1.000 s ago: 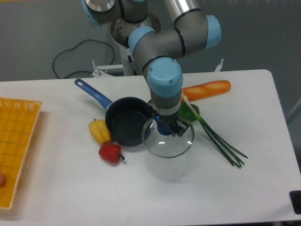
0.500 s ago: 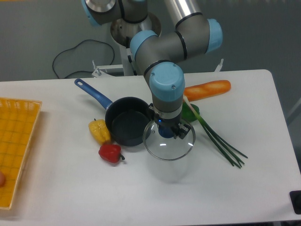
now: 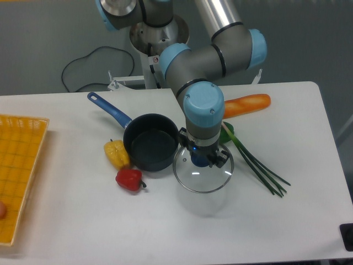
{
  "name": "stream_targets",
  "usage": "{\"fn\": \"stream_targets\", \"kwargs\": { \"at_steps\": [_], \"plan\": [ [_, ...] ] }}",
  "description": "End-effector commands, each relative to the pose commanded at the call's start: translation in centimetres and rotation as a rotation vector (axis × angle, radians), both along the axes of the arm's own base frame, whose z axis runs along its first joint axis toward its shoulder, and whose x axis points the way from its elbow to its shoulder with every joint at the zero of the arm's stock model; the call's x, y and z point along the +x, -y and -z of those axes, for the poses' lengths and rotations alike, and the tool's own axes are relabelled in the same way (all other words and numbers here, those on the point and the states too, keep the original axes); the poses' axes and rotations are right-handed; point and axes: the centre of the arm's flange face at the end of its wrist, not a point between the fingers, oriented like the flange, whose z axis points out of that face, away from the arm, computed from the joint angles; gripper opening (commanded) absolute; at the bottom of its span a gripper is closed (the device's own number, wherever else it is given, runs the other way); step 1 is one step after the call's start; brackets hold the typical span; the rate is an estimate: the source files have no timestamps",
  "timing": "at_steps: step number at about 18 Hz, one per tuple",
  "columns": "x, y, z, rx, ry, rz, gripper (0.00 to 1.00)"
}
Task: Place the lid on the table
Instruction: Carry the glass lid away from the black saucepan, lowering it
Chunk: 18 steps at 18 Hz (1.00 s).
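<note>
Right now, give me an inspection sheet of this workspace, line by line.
Surface: white table, bare in front.
Job's things: glass lid held by its knob, off the saucepan, right of it; a shadow shows below it, so seemingly not set down.
Clutter: yellow pepper, red pepper, carrot, green onions, yellow tray at the left edge.
Grippers: hand shut on the lid's knob.
Cables: black cable behind the table.
Surroundings: grey floor; robot arm parts and a white bracket behind the table.
</note>
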Motion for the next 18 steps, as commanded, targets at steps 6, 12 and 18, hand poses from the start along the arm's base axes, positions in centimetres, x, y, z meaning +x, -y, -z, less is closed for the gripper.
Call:
{"fn": "stream_targets", "kwargs": {
  "at_steps": [6,12,18],
  "plan": [
    [-1.2,0.1,0.8,0.001,0.01,-0.031,0.52],
    [-1.9,0.2,1.3,0.001,0.009,-0.042,0.52],
    [-2.1,0.0,1.6,0.005,0.003,-0.065,0.52]
  ]
}}
